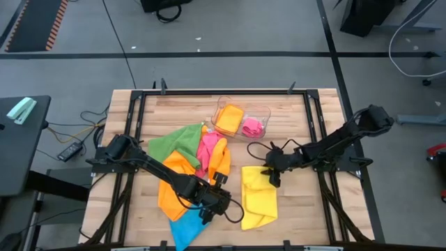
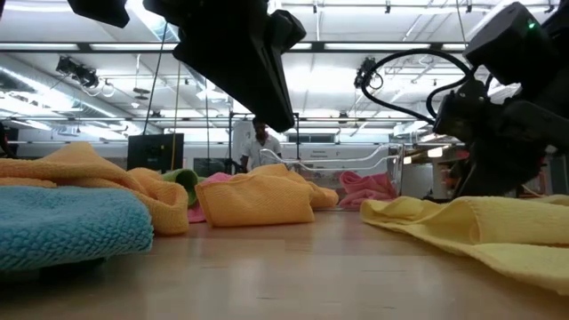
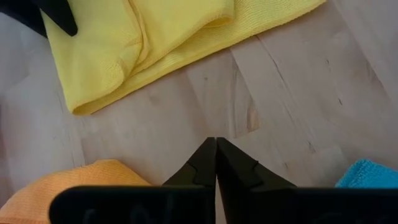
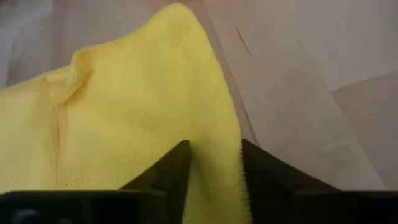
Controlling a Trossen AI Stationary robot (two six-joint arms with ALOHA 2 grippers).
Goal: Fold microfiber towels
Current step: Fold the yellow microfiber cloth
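Observation:
A yellow towel (image 1: 258,199) lies partly folded on the wooden table, right of centre. My right gripper (image 1: 272,177) is at its far edge and is closing on it (image 4: 124,106). My left gripper (image 1: 221,202) is shut and empty just left of the yellow towel, over bare wood (image 3: 216,148). To its left an orange towel (image 1: 175,187) and a blue towel (image 1: 185,227) lie crumpled. A green towel (image 1: 174,139), a pink towel (image 1: 207,146) and a second orange towel (image 1: 222,157) are heaped farther back. My right gripper is closing its two fingers around the yellow towel at a raised ridge of cloth (image 4: 214,163) by the far edge, near the far right corner. The fingers slant down from the table's right side. The rest of the towel lies slack on the table.
A clear plastic tray (image 1: 263,111) at the far middle holds a folded orange cloth (image 1: 229,118) and a pink cloth (image 1: 251,127). Bare wood lies between the yellow towel and the orange and blue towels, and on the table's right side. A person stands far behind the table (image 2: 260,142).

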